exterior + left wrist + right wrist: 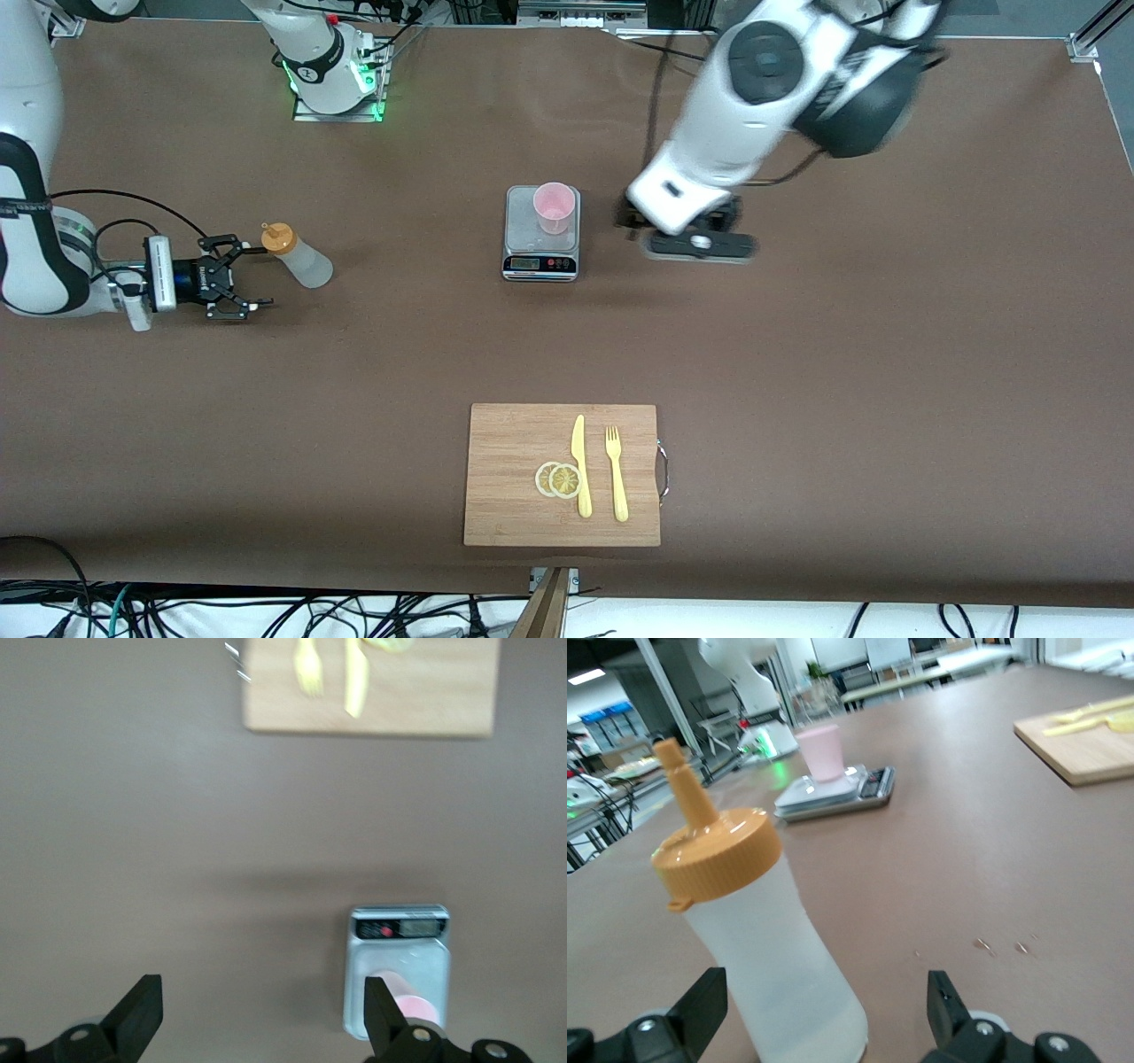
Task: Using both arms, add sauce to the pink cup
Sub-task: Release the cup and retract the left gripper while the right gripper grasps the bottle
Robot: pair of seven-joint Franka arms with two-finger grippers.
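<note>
The pink cup (pixel 555 206) stands upright on a grey kitchen scale (pixel 541 237) in the middle of the table. My left gripper (pixel 694 234) hangs over bare table beside the scale, toward the left arm's end. In the left wrist view this gripper (pixel 263 1020) is open with nothing between its fingers, and the cup (pixel 416 1005) shows by one fingertip. The sauce (pixel 298 256), a whitish bottle with an orange nozzle cap, stands near the right arm's end. My right gripper (pixel 262 279) lies low beside it and open. The bottle (pixel 766 943) stands just off its spread fingers, untouched.
A wooden cutting board (pixel 505 461) lies nearer the front camera than the scale. It carries a yellow knife (pixel 581 465), a yellow fork (pixel 616 472) and two lemon slices (pixel 558 479). The right arm's green-lit base (pixel 332 71) stands at the table's back edge.
</note>
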